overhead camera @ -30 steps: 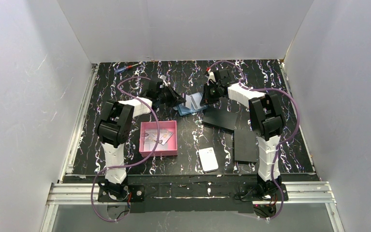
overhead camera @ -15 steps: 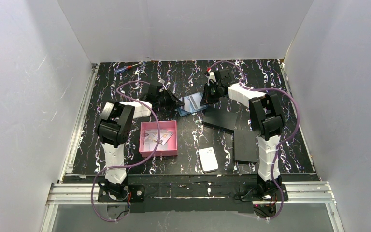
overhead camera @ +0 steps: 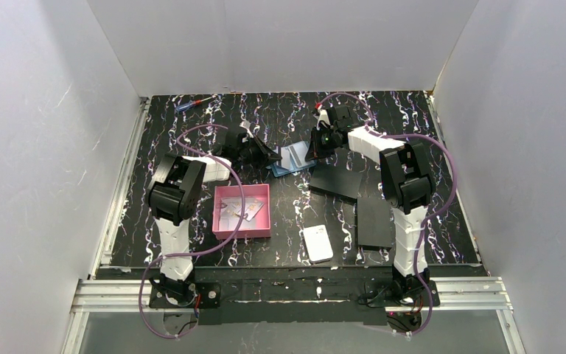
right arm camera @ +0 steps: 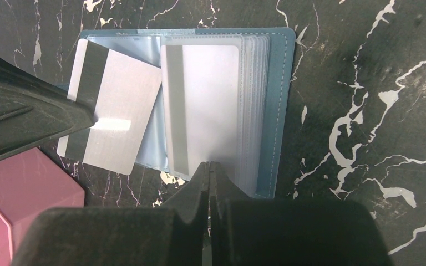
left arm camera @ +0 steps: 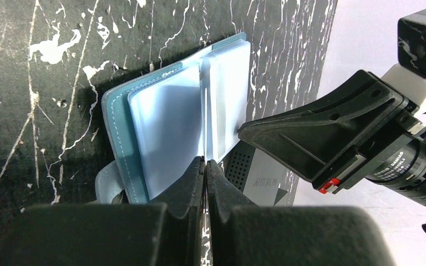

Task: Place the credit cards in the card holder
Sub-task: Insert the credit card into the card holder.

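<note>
Nearest us, the white block (overhead camera: 318, 243) and the pink tray (overhead camera: 242, 234) w/ spare cards (overhead camera: 240, 212) sit out of play. Further out, the card holder (right arm camera: 282, 100) lies open on the table between both arms. L gripper (left arm camera: 205, 166) has its fingers pressed together on one credit card (right arm camera: 119, 113), gripped at the stripe end, tilted, overlapping the holder's left page. R gripper (right arm camera: 209, 166) is closed too, apparently nipping the near edge of a sleeve (right arm camera: 202, 105) that already has a card in it.

Risks, as we judge them:
- The card is skewed vs. the pocket mouth, so it may jam or ride over the plastic.
- The narrow end grip could let it pivot.
- If R's hold slips, the holder may slide or the pages may flop shut.
</note>
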`<state>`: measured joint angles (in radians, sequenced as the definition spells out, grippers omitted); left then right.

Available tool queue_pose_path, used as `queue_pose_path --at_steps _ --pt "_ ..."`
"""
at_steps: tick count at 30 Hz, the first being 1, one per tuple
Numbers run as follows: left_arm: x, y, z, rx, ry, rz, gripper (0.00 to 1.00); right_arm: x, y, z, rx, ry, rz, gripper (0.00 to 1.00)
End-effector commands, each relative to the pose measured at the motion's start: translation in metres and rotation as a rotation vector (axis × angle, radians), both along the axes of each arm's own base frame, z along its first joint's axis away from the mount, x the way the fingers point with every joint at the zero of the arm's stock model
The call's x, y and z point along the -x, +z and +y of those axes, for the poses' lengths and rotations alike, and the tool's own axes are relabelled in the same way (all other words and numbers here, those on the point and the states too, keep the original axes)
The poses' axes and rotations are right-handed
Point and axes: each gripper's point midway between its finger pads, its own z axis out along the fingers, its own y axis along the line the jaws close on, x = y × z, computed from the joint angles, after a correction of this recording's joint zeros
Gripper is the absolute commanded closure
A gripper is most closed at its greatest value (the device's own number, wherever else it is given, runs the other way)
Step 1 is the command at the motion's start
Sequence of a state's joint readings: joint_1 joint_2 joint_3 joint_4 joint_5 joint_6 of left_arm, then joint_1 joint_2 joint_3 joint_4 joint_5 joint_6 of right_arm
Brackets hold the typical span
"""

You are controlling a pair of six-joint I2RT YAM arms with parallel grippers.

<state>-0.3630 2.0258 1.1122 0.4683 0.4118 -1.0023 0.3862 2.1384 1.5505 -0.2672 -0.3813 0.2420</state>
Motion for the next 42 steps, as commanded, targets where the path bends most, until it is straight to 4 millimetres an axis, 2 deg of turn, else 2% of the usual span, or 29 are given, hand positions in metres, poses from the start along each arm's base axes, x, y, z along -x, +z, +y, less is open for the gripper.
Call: queue_pose_path --at_steps 1,17,24,42 --pt "-0.003 0.021 -0.005 0.037 -0.009 -0.051 1.0 -0.004 -0.018 -0.01 0.057 -0.009 0.017 0.99" --pt "0.0 0.033 -0.001 0.032 0.007 -0.091 1.0 -0.002 -0.02 -0.01 0.06 -0.004 0.025 0.99" --pt "-0.002 0.047 0.001 0.03 0.013 -0.138 1.0 -0.003 -0.021 -0.01 0.058 -0.001 0.027 0.99" --pt "-0.004 0.024 -0.006 0.054 0.019 -0.065 1.0 -0.003 -0.02 -0.009 0.055 0.003 0.029 0.99"
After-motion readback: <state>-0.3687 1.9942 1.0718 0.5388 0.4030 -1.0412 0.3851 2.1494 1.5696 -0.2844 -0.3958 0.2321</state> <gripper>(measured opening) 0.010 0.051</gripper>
